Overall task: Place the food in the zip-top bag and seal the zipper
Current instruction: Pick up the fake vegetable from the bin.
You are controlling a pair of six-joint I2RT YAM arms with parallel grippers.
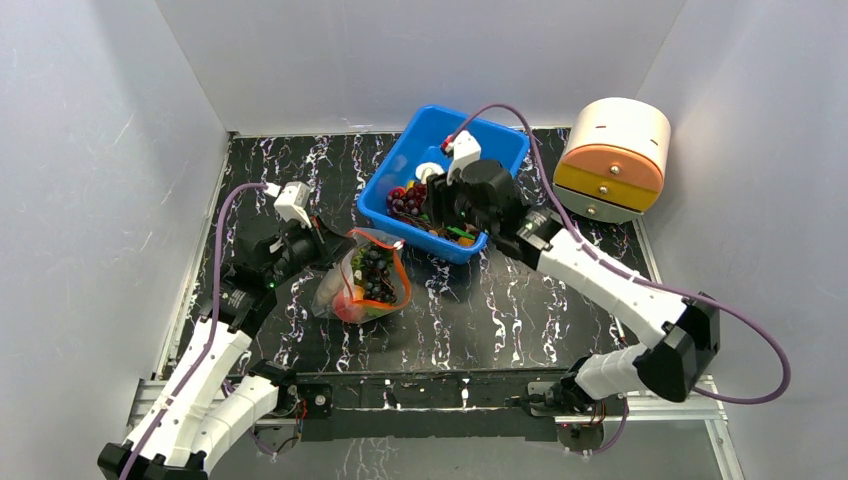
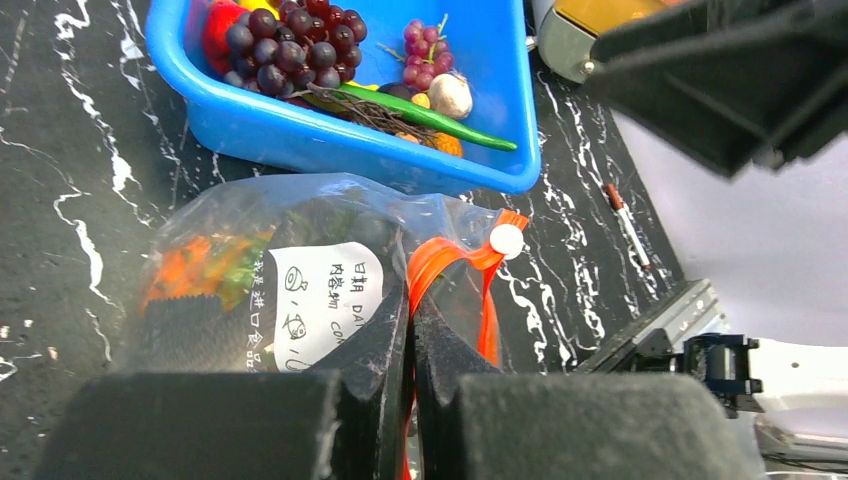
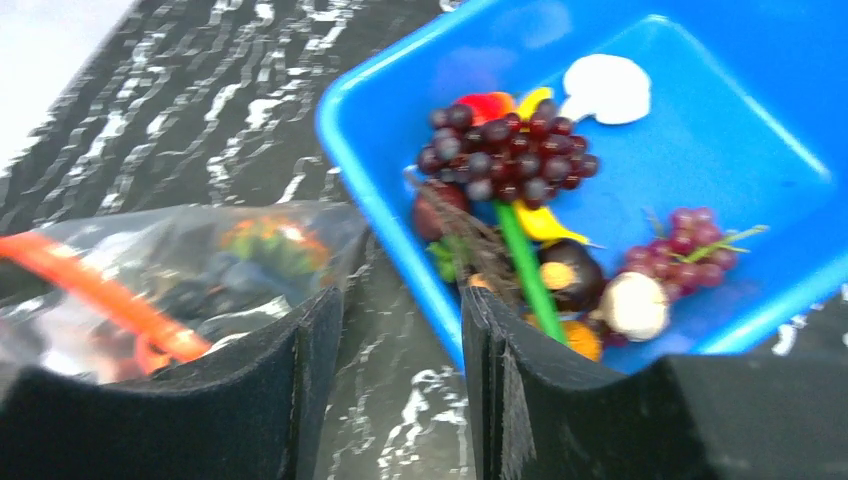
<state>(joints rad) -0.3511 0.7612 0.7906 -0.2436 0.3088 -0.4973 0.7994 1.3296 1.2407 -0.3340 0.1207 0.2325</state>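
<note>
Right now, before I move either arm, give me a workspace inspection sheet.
Surface: black marbled tabletop.
Job's things: zip-top bag beside the blue bin, some food inside, zipper unsealed; grapes and more in the bin.
Clutter: cream-and-orange round container, rear right; pen-like stick.
Hands: left hand shut on the bag's mouth; right hand open, empty, over the bin.
Cables: purple cable on each arm; the right one arches over the bin.
Surroundings: white walls on three sides.
</note>
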